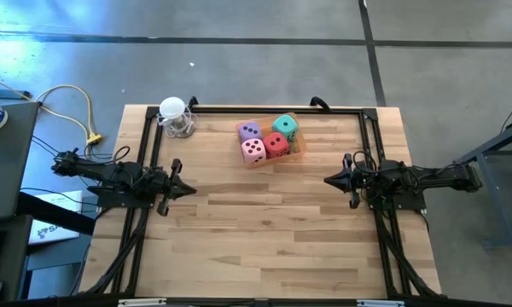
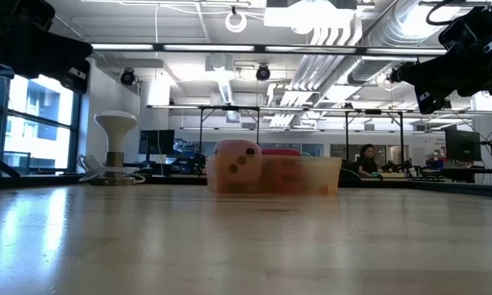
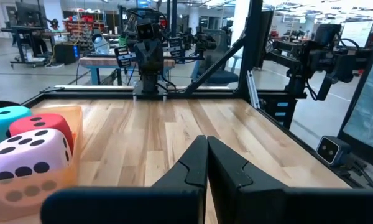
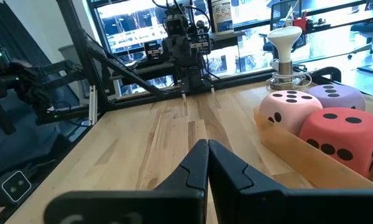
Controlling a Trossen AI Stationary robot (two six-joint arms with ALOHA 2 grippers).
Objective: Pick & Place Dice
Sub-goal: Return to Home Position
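Wooden worktop point(image 1: 264, 247): dice point(image 1: 274, 144) packed in orange tray point(image 1: 298, 147).
Clenched empty, well apart from tray: left end effector point(image 1: 184, 189), right end effector point(image 1: 328, 180); probably soft, light, so pinch opposite faces.

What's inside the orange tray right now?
The orange tray holds the purple die, teal die, pink die and red die. Anything beneath them is covered.

Both arms are matte black, built of blocky jointed links. The left arm point(image 1: 119, 175), at the desk's point(image 1: 264, 247) left edge, has thin black cables point(image 1: 102, 155) looping by its rear links. The right arm point(image 1: 410, 176), at the desk's right edge, is its mirror twin. The left claw point(image 1: 190, 189) and right claw point(image 1: 328, 180) each carry a short crossbar point(image 3: 112, 202) and two dark, angular fingers point(image 3: 193, 168) with stepped outlines, tapering to points.
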